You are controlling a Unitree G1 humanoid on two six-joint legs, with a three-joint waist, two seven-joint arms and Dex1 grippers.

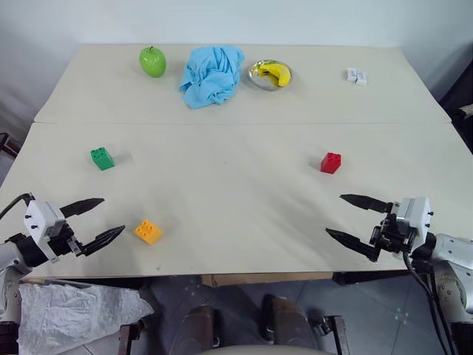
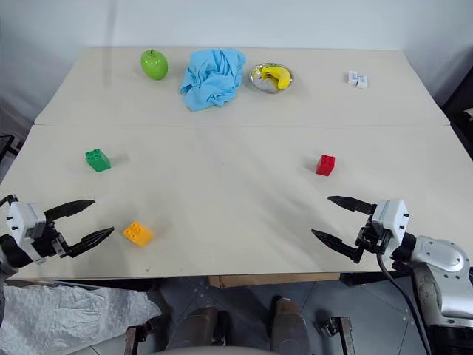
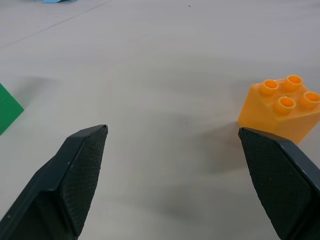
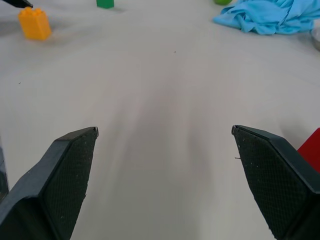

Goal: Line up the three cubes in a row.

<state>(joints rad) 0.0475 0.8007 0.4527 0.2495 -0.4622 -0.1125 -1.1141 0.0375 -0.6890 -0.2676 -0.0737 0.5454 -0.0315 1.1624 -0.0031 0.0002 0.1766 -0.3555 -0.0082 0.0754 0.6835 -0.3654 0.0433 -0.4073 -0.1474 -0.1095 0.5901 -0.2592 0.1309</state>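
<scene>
Three cubes (image 1: 148, 231), two small white blocks (image 1: 356, 75), one apple (image 1: 152, 61), one cloth (image 1: 212, 74), one banana (image 1: 276, 72), one bowl (image 1: 258, 78)

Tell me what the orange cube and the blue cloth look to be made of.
Orange cube: seems to be moulded plastic with a smooth, slight sheen, judging by its crisp edges and round studs. Blue cloth: looks like soft matte woven fabric, crumpled in loose folds; the exact fibre can't be told.

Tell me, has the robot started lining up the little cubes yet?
Not yet. Nothing looks done: the small green studded plastic cube, the red studded plastic cube and the orange-yellow studded plastic cube sit far apart on the table. Nothing is in hand either: the left hand and right hand are both open and empty. All three cubes are left to move into a row.
</scene>
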